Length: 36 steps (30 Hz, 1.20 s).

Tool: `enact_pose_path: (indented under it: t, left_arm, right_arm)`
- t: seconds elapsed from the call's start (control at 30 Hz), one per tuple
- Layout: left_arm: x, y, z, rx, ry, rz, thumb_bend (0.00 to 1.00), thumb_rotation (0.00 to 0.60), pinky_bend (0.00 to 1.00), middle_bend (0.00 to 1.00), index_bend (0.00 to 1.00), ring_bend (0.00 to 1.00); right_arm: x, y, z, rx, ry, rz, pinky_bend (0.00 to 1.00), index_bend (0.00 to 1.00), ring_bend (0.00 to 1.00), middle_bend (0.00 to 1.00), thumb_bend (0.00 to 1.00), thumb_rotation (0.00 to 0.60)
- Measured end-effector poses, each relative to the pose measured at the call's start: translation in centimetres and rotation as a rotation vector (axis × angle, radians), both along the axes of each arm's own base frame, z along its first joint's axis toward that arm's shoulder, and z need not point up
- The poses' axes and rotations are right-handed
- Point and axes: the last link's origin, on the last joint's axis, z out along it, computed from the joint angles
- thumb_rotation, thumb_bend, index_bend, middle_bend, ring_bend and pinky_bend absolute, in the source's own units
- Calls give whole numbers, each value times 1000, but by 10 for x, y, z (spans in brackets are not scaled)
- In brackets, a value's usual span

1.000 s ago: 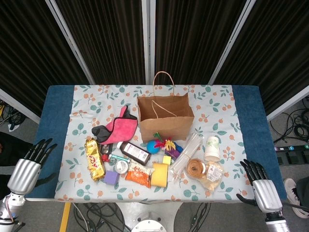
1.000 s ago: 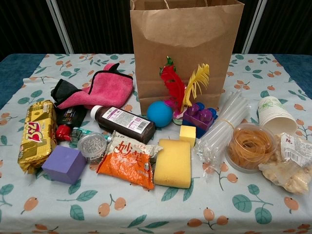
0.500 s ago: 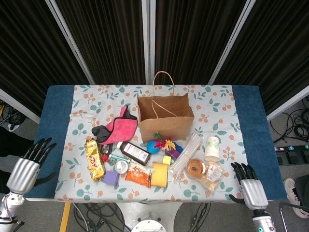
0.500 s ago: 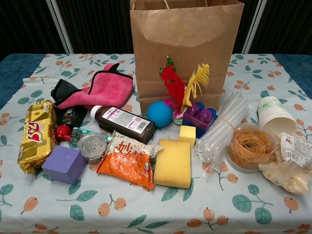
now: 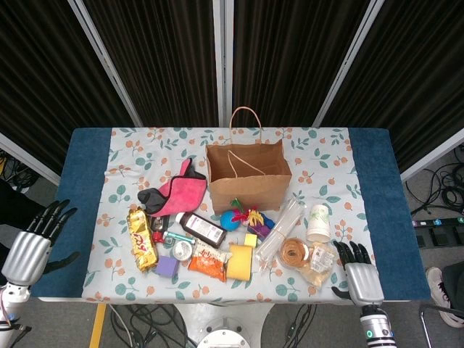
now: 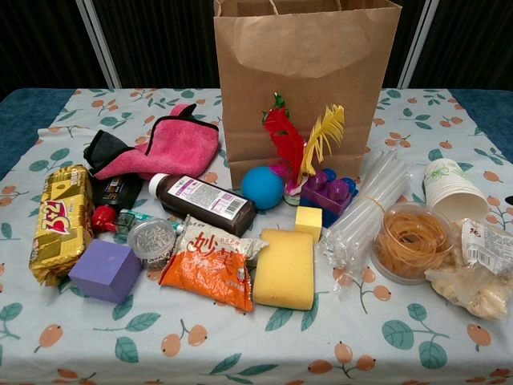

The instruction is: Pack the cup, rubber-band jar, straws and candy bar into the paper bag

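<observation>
The brown paper bag (image 5: 249, 174) (image 6: 304, 80) stands open behind the clutter. A white paper cup (image 5: 318, 222) (image 6: 451, 190) lies on its side at the right. Beside it is the clear jar of rubber bands (image 5: 293, 251) (image 6: 412, 241). A bundle of clear straws (image 5: 280, 229) (image 6: 365, 212) lies left of the jar. The gold candy bar (image 5: 141, 237) (image 6: 59, 220) lies at the left. My right hand (image 5: 357, 272) is open at the front right table edge, near the jar. Off the table's left edge my left hand (image 5: 32, 243) is open. Only a dark fingertip of my right hand shows in the chest view.
A pink cloth (image 5: 177, 191), brown bottle (image 5: 202, 230), orange snack packet (image 6: 212, 262), yellow sponge (image 6: 284, 267), purple cube (image 6: 105, 269), blue ball with feathers (image 6: 263, 187) and a bag of pale snacks (image 6: 477, 277) crowd the table's middle and front.
My right hand has moved left and forward toward the table's front right corner. My left hand has drifted left, away from the table. The objects have not moved.
</observation>
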Motion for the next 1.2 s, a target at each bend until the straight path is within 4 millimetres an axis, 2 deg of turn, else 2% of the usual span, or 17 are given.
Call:
enact_pose_path:
  t: [0.33, 0.47, 0.67, 0.77, 1.0, 1.2]
  left_arm:
    - [-6, 5, 5, 11, -10, 11, 31, 600, 200, 165, 156, 85]
    - [-7, 6, 6, 11, -11, 13, 31, 600, 200, 165, 155, 84]
    - [-8, 7, 5, 9, -12, 15, 30, 600, 200, 165, 155, 84]
    - [-8, 7, 5, 10, -15, 14, 30, 600, 200, 165, 155, 84]
    - [-4, 6, 4, 4, -23, 4, 31, 600, 200, 164, 155, 84]
    - [1, 5, 2, -1, -26, -8, 30, 600, 200, 164, 155, 84]
  right_arm:
    - [13, -12, -20, 34, 12, -15, 0, 112, 0, 119, 7, 600]
    - [18, -14, -25, 37, 6, -8, 0, 199, 12, 169, 49, 600]
    - [18, -15, -29, 39, 17, -13, 0, 348, 135, 293, 127, 600]
    - [19, -14, -28, 29, 18, -10, 4, 392, 156, 326, 168, 600]
    - [24, -9, -11, -42, -4, 23, 30, 452, 195, 371, 212, 600]
    - [37, -4, 24, -152, -45, 89, 41, 463, 205, 380, 217, 600]
